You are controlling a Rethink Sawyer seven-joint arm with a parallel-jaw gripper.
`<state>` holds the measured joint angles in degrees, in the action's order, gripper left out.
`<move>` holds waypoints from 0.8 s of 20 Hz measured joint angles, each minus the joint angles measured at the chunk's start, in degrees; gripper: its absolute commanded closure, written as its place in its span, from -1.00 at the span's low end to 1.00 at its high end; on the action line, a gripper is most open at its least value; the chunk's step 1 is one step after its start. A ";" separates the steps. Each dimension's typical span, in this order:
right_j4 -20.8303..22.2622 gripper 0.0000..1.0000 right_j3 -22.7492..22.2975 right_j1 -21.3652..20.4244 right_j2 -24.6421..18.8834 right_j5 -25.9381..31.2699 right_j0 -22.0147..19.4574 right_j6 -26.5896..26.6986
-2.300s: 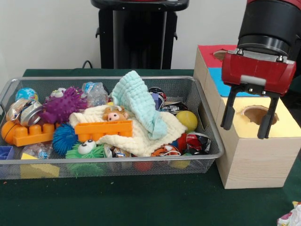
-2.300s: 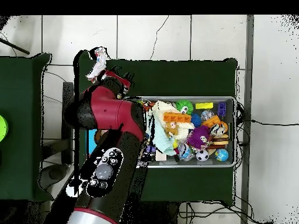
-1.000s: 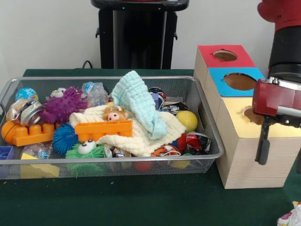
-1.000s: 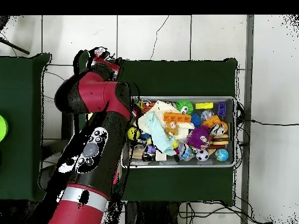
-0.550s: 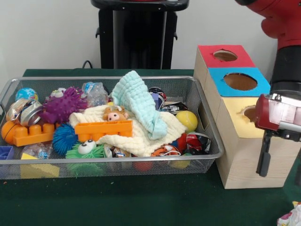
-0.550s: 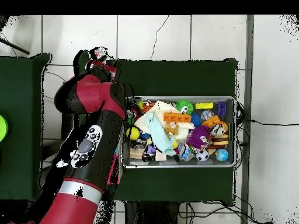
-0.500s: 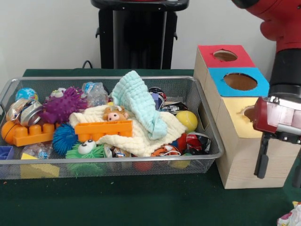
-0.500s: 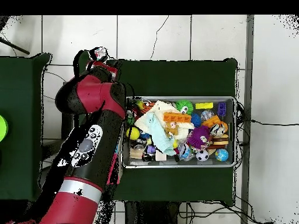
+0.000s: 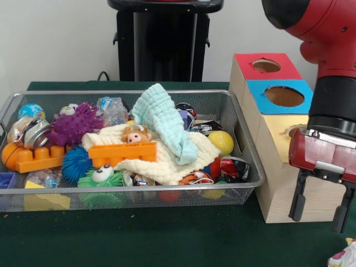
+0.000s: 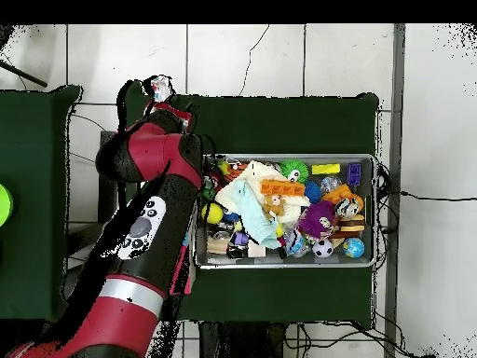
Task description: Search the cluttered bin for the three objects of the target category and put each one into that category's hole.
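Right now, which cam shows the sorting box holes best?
Front view: the wooden box shows its red hole and blue hole fully, while the gripper partly hides the yellow one. Overhead, the arm covers most of the box.

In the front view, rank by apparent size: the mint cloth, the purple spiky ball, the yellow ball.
1. mint cloth, largest.
2. purple spiky ball, clearly smaller than the cloth.
3. yellow ball, smallest, though partly hidden by the clutter around it.

The red arm [image 10: 149, 233] runs from the lower left up to the frame's upper left, ending beside the wire bin [image 10: 285, 266] of toys at centre, on a green table [image 10: 279, 121].
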<state>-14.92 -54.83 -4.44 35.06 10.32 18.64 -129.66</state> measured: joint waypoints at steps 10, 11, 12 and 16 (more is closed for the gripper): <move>-1.80 -1.00 1.30 0.77 2.59 -0.02 -0.01 0.00; -2.02 -1.00 1.39 0.76 2.85 -0.03 -0.02 0.00; -2.16 -1.00 1.45 0.75 3.01 -0.02 -0.02 0.00; -2.52 -1.00 1.93 0.54 3.30 -0.02 -0.02 0.00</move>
<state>-17.45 -52.89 -3.90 38.36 10.30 18.62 -129.66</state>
